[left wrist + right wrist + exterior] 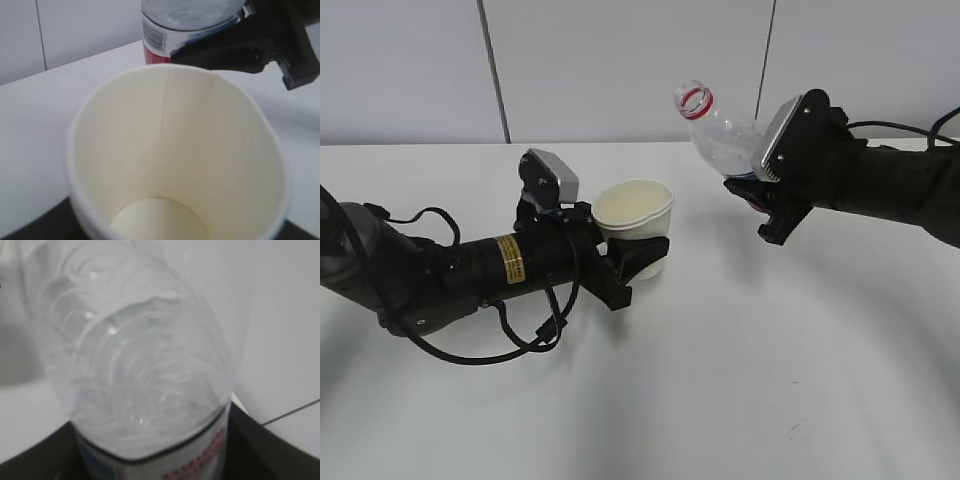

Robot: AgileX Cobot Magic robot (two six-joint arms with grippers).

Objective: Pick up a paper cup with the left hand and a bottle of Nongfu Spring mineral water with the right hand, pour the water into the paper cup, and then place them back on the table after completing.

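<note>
My left gripper (638,262) is shut on a cream paper cup (635,207), holding it low over the white table (740,380). In the left wrist view the cup (175,150) fills the frame and its inside looks dry. My right gripper (760,192) is shut on a clear bottle (718,135) with a red neck ring and no cap. The bottle is in the air, up and to the right of the cup, leaning left with its mouth up. It shows behind the cup (185,25) and close up (145,370). I cannot make out the water level.
A pale panelled wall (620,60) runs behind the table's far edge. Black cables (500,340) loop under the left arm. The right arm (890,185) reaches in from the right edge.
</note>
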